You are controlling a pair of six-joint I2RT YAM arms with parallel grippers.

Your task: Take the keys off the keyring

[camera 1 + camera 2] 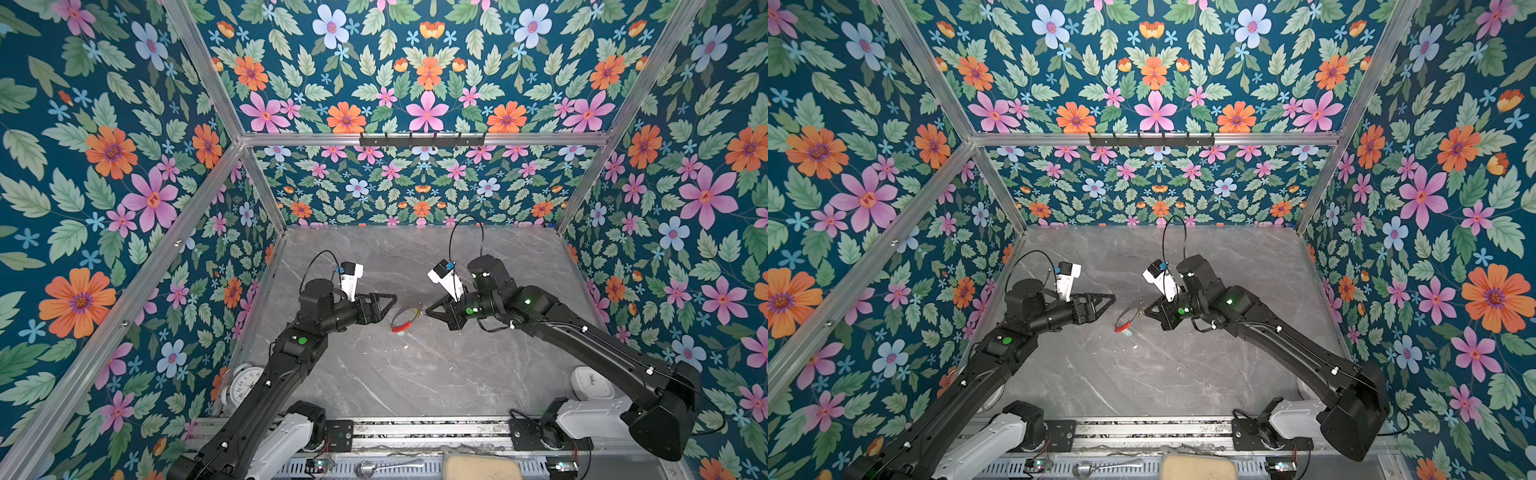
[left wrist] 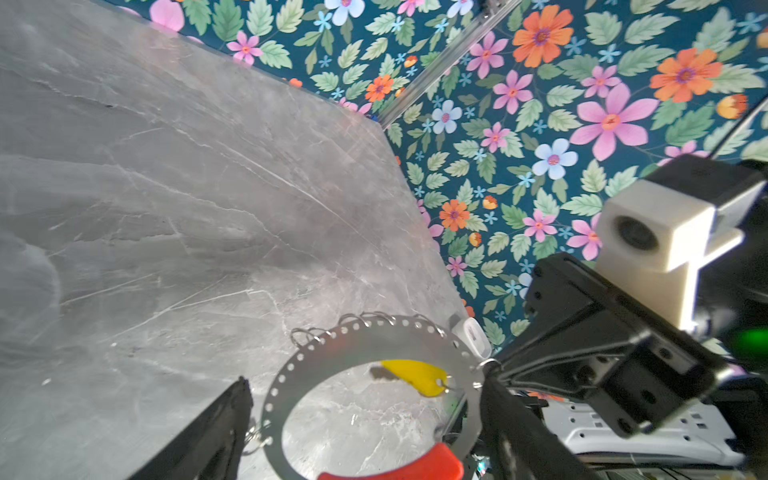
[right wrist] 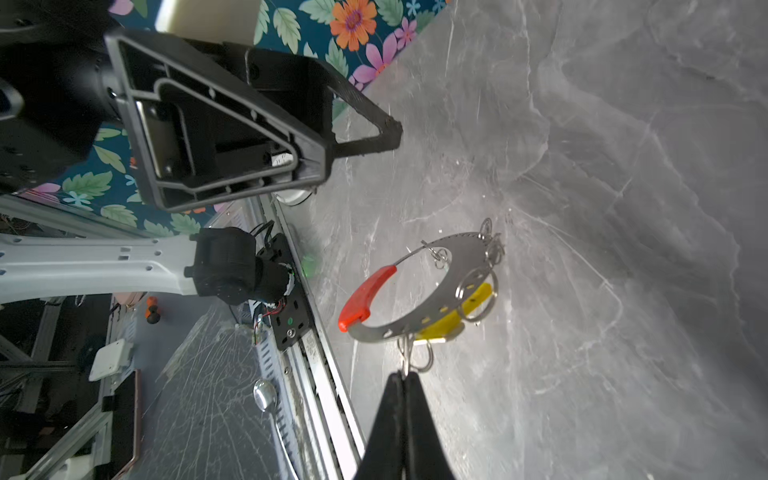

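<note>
The keyring [image 1: 406, 316] [image 3: 436, 307], a flat grey hoop with a red sleeve [image 3: 365, 297] and small split rings, hangs above the table's middle. My right gripper [image 3: 403, 376] [image 1: 426, 312] is shut on a split ring at its edge and holds it up. A key with a yellow tag [image 2: 417, 374] [image 3: 459, 316] hangs from the hoop. A small pale piece [image 1: 1128, 332] shows below the red sleeve; I cannot tell what it is. My left gripper [image 2: 365, 378] [image 1: 388, 303] is open just left of the hoop. In the left wrist view its fingers stand either side of the hoop without touching.
A round white alarm clock [image 1: 243, 384] stands at the front left corner under my left arm. A white square clock [image 1: 592, 382] sits at the front right. A spoon [image 1: 386, 465] and a tan sponge [image 1: 482, 467] lie beyond the front rail. Small white scraps [image 1: 406, 347] dot the table.
</note>
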